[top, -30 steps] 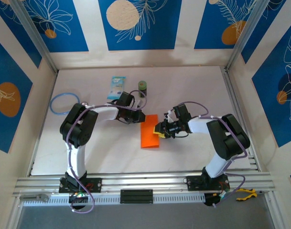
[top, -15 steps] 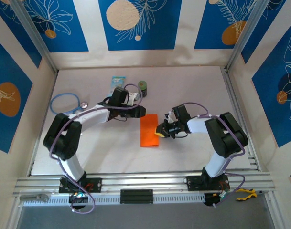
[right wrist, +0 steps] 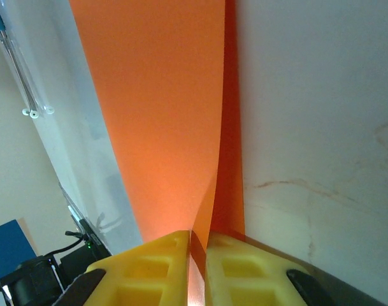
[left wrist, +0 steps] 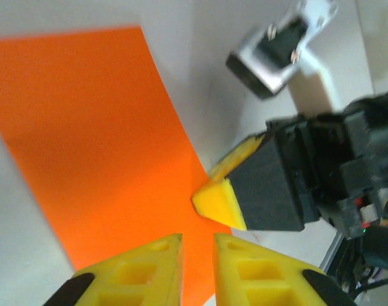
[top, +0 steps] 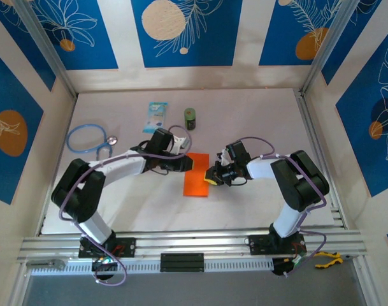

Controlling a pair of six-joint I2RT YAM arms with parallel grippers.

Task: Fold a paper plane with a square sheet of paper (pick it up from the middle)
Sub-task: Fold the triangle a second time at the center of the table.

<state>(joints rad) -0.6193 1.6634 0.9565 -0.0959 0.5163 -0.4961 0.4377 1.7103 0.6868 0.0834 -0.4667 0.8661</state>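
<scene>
Orange paper sheet [top: 195, 175], thin and bright and folded into a narrow rectangle, is lying mid-table in the top view. Its long axis is running far-to-near, with the near end leaning a bit to the left. The left gripper [top: 188, 163] is moving above its far-left corner, and the right gripper [top: 211, 176] is meeting its right edge about halfway down the white table [top: 257, 121].

Left wrist view: the orange paper sheet [left wrist: 85, 127] is stretching away up and to the left from the left gripper [left wrist: 197, 255]. Its yellow fingers [left wrist: 149, 268] are sitting almost together with only a slim slit between them. Orange is showing through the slit, and honestly I can't tell if any paper is caught. The right gripper [left wrist: 218, 203] is poking in at the sheet's edge.

Right wrist view: the right gripper [right wrist: 197, 245] is clamping down on the paper [right wrist: 168, 95]. The pinched edge is rising up between the pads as a lifted flap, and the strip is pointing straight away from the camera.
</scene>
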